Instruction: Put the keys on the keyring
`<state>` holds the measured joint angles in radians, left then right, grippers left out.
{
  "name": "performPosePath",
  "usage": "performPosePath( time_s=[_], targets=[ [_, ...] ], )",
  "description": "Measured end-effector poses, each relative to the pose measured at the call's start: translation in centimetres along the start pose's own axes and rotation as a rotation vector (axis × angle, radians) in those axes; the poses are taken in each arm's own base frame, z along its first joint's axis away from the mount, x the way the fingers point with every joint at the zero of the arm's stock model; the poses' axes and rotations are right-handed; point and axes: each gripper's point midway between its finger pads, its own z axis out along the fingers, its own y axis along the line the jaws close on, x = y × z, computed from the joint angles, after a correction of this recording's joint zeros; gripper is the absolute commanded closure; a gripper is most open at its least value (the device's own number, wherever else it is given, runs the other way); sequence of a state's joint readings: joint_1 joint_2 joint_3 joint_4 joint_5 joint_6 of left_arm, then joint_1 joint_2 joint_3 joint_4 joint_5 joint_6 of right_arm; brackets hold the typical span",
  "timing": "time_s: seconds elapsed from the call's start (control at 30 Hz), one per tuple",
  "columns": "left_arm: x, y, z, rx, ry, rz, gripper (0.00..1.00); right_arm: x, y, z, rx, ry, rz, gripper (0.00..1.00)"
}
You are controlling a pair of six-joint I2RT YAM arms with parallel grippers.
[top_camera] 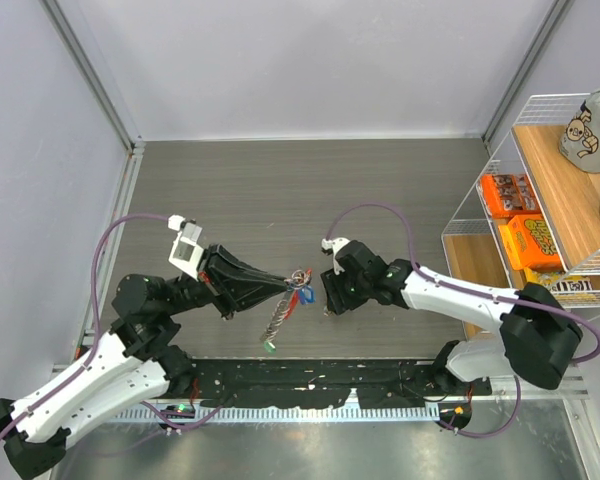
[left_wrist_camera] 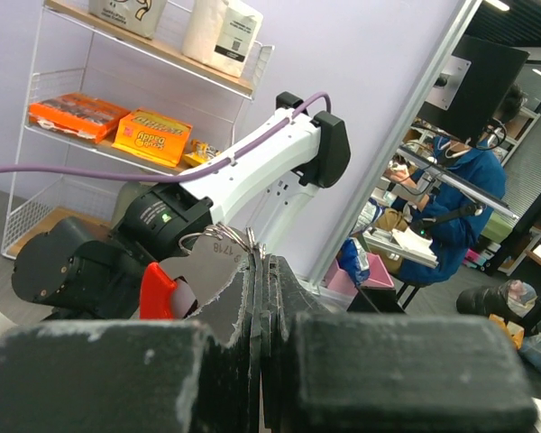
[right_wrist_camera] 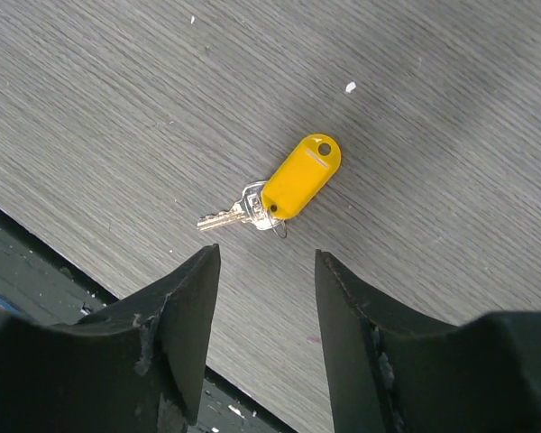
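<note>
My left gripper [top_camera: 286, 284] is shut on the keyring [left_wrist_camera: 224, 237], a thin wire ring pinched between the closed fingertips. A silver key [left_wrist_camera: 205, 263] with a red tag [left_wrist_camera: 158, 292] hangs on that ring. In the top view, red and blue tags [top_camera: 302, 291] cluster at the fingertips, and the silvery chain [top_camera: 278, 318] hangs down to a green tag [top_camera: 268, 346]. My right gripper [right_wrist_camera: 266, 257] is open just above the table. A key [right_wrist_camera: 224, 217] with a yellow tag [right_wrist_camera: 303, 177] lies flat on the wood just ahead of its fingertips, untouched.
A wire shelf [top_camera: 500, 210] with orange boxes [top_camera: 525, 235] stands at the right edge of the table. The black strip [top_camera: 310, 380] along the near edge lies on the near side of the right fingers. The two grippers face each other, a short gap apart.
</note>
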<state>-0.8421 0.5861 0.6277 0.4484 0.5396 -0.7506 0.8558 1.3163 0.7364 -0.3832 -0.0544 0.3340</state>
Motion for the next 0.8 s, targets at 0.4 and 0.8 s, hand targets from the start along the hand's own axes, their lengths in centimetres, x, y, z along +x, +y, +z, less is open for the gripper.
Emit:
performPosePath(
  time_s=[0.4, 0.8],
  targets=[
    [0.1, 0.1, -0.1, -0.005, 0.005, 0.001, 1.0, 2.1, -0.7, 2.5, 0.017, 0.099, -0.047, 0.64],
    [0.5, 0.4, -0.2, -0.018, 0.022, 0.009, 1.0, 2.0, -0.6, 3.3, 0.017, 0.101, -0.079, 0.77]
  ],
)
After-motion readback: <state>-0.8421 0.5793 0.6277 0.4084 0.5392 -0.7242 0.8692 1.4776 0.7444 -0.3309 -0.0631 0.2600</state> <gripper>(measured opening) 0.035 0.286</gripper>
